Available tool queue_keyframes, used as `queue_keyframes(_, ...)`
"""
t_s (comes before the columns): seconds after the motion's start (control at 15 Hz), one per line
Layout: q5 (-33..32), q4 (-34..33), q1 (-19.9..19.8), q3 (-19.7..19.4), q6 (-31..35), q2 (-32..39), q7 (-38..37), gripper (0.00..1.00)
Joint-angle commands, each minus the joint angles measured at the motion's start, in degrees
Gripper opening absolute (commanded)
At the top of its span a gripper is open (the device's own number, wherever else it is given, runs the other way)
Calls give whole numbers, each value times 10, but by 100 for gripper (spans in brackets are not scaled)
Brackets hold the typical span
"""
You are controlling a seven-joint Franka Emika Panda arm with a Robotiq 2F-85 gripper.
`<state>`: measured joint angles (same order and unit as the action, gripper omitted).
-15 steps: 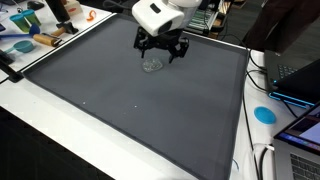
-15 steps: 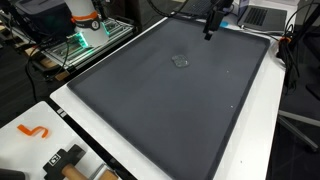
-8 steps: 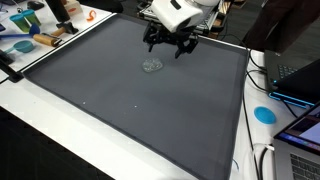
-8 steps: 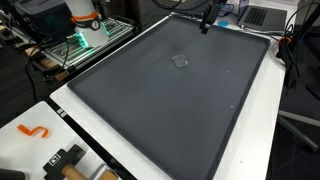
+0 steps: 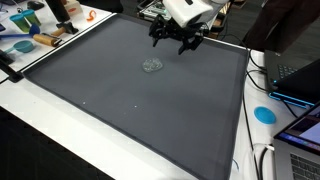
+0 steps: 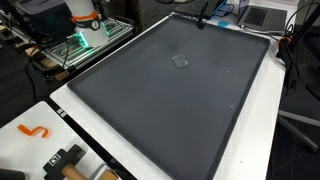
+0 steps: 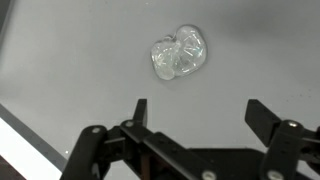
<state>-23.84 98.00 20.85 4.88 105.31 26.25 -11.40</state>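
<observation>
- The gripper hangs in the air over the far edge of the dark mat, jaws spread wide with nothing between them.
- Down on the mat lies the clear plastic lump, a small crumpled, see-through piece, alone on the grey surface.
- In an exterior view the lump sits nearer the camera than the gripper and a little to the picture's left of it; the two are apart, no contact.
- From the opposite side, the gripper is up at the mat's far border while the lump rests further in on the mat, clear of every edge.
- Wrist view now: the two dark fingers rise from the bottom of the picture, and the gripper is plainly open.
- The lump shows above the fingertips, in line with the gap between them but beyond it, a touch toward the left finger's side.
- It lies flat on the mat, two rounded lobes pressed together, catching the light.
- Around the mat: the white table carries a blue disc at the right of the picture.
- An orange hook lies on a side table, well away from the lump.
</observation>
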Motion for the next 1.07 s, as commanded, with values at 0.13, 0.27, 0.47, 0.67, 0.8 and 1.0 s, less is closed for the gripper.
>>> queue_keyframes(0.13,-13,31,-1,7,-11,-22,-20,100)
queue_keyframes(0.27,-13,37,-2,7,-11,-26,-21,100)
queue_keyframes(0.47,-13,44,-3,8,-11,-31,-19,100)
queue_keyframes(0.67,-11,49,-7,8,-9,-37,-17,100)
queue_keyframes(0.8,-11,55,-9,8,-7,-42,-17,100)
queue_keyframes(1.0,-7,59,-18,7,-2,-49,-13,100)
